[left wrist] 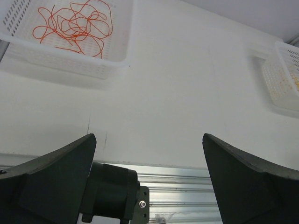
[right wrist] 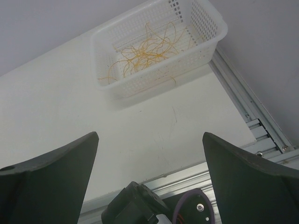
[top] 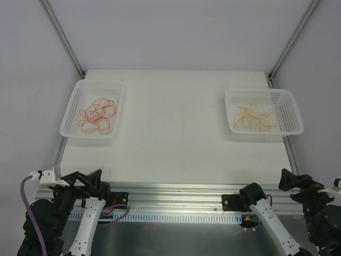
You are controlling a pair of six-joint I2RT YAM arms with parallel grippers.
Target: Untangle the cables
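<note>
Left gripper (left wrist: 148,137): jaws wide apart, nothing between. Right gripper (right wrist: 150,135): same, wide apart, empty. Both raised at near edge of table (top: 176,154).

Red cables (top: 96,114) in left basket (top: 68,114), far left. Left arm is nearer; from its jaws they lie ahead & bit left.

Yellow cables (top: 254,118) in right basket (top: 290,113), far right, ahead of right arm.

Each heap is loose round tangle, so you get no clear long axis. Baskets well apart.

No label or writing readable.
</note>
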